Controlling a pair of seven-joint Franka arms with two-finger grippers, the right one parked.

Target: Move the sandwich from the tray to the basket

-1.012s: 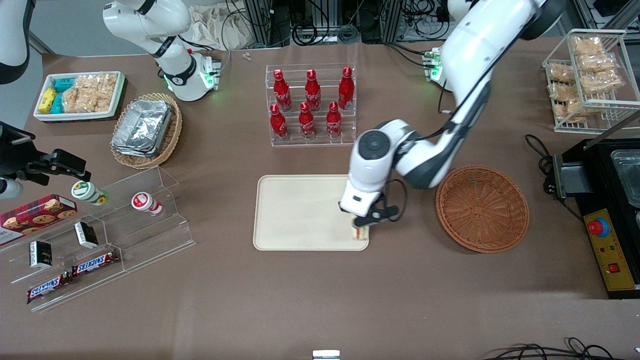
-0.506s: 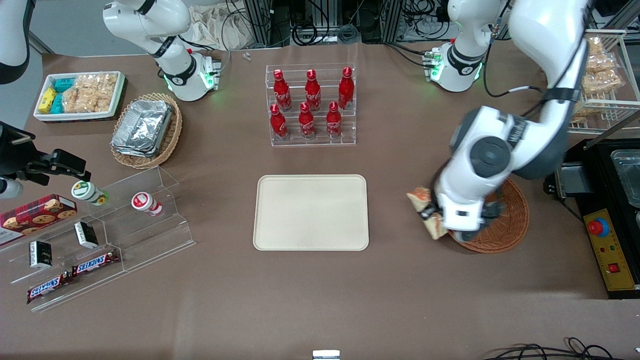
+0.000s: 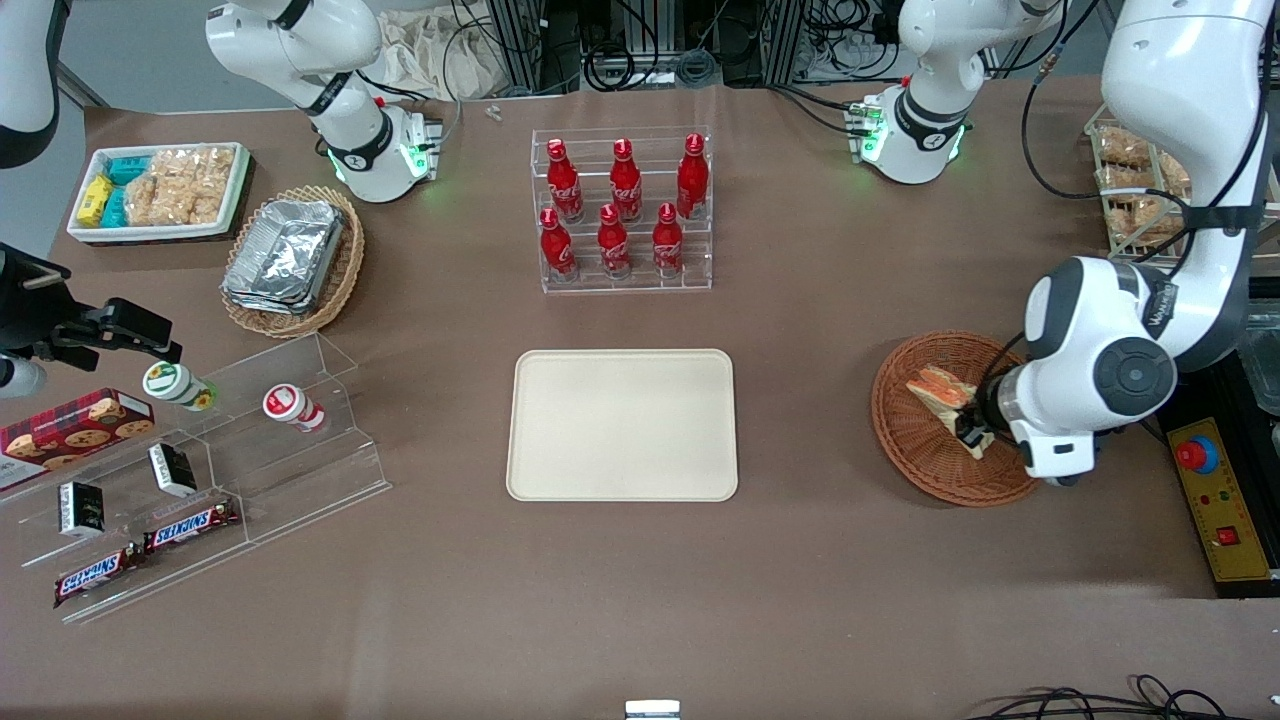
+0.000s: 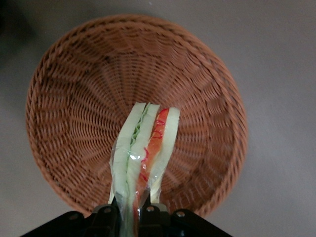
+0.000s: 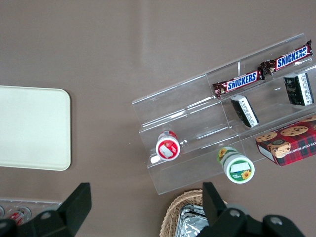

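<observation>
"Gripper (image 3: 970, 428) is over the basket (image 3: 925, 470) and it's got the sandwich (image 3: 938, 394), right? Front view's kinda hard to read with the arm (image 3: 1110, 385) there."

"Yep, wrist view settles it: fingers (image 4: 107, 217) pinched on one end of the sandwich, one per side. It's in see-through wrap, with green and reddish filling peeking out between the white bread. The free end sticks out over the woven inside of the basket. Can't tell if it's touching the bottom though."

"Cool. And the tray (image 3: 622, 425)?"

"Flat on the table (image 3: 620, 600), beside the basket, more toward the parked arm's end. The red bottles (image 3: 692, 178) are in a clear rack (image 3: 703, 284), farther from the front camera than the tray. Way over at the parked arm's end there's the foil pack (image 3: 285, 257) in its straw basket (image 3: 347, 265), plus the cookie box (image 3: 75, 437) on the snack stand (image 3: 300, 490)."
</observation>
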